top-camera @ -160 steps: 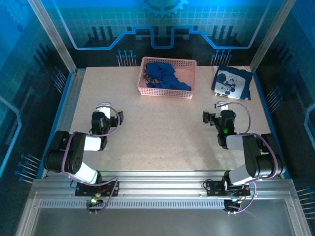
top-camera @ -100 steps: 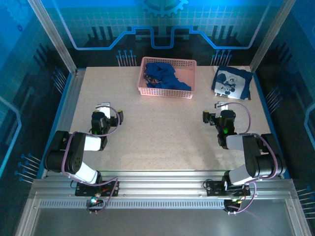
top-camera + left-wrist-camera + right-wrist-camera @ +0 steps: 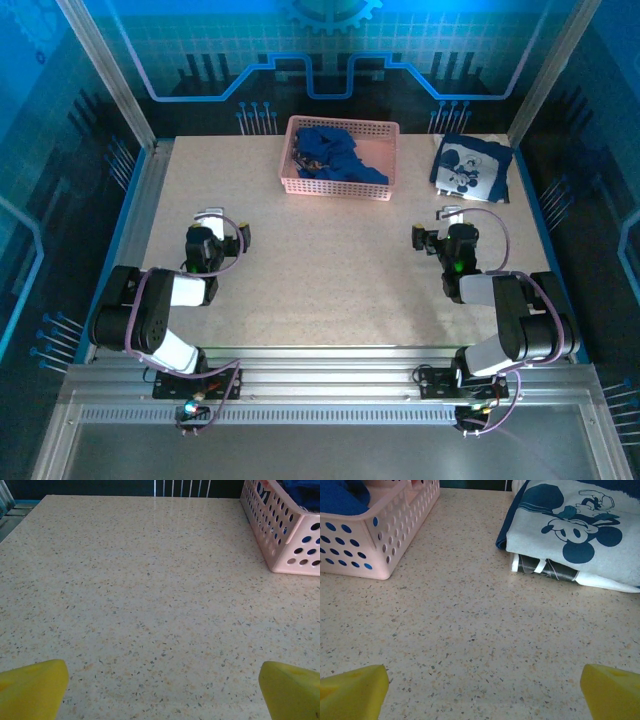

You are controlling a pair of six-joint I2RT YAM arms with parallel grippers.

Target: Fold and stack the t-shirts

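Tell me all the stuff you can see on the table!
table: one, speckled beige, under everything
basket: one, pink with holes, far middle of the table
crumpled t-shirts: count unclear, royal blue, piled in the basket
folded t-shirt: one on top, blue with a white cartoon print, far right corner, lying on more folded cloth
left gripper: one, yellow fingertips, open above bare table
right gripper: one, yellow fingertips, open, facing the folded t-shirt

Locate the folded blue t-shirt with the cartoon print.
In the top view, the folded blue cartoon-print t-shirt lies at the far right, beside the pink plastic lattice basket, not touching it.
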